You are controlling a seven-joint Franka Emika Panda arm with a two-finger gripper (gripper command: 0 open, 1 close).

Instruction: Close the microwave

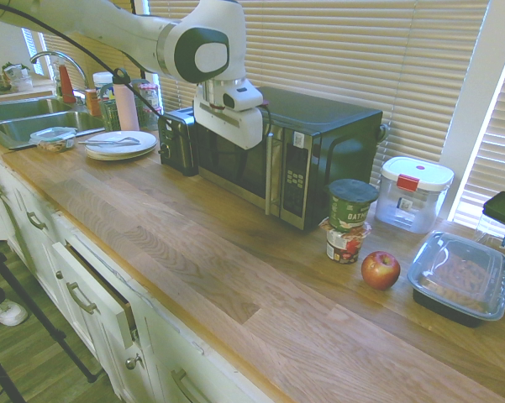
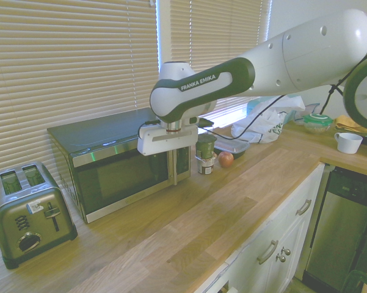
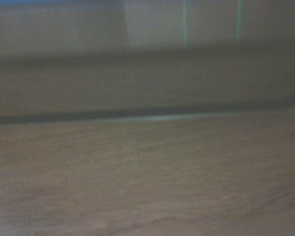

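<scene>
Wooden counter (image 1: 193,252) runs nearest us, bare plank along its front edge above white drawers (image 1: 92,302). We see the microwave (image 1: 311,159) standing at the far side against the window blinds (image 1: 361,50), its door flush with the front. We see a toaster (image 2: 24,210) just beside it, and on its other side stacked cups (image 1: 349,220), an apple (image 1: 380,269) and a lidded tray (image 1: 460,275). Our gripper (image 1: 228,126) hangs at the door; we cannot tell how far its fingers are spread. Close up, blurred wood (image 3: 147,172) shows below a dark band and a grey surface.
</scene>
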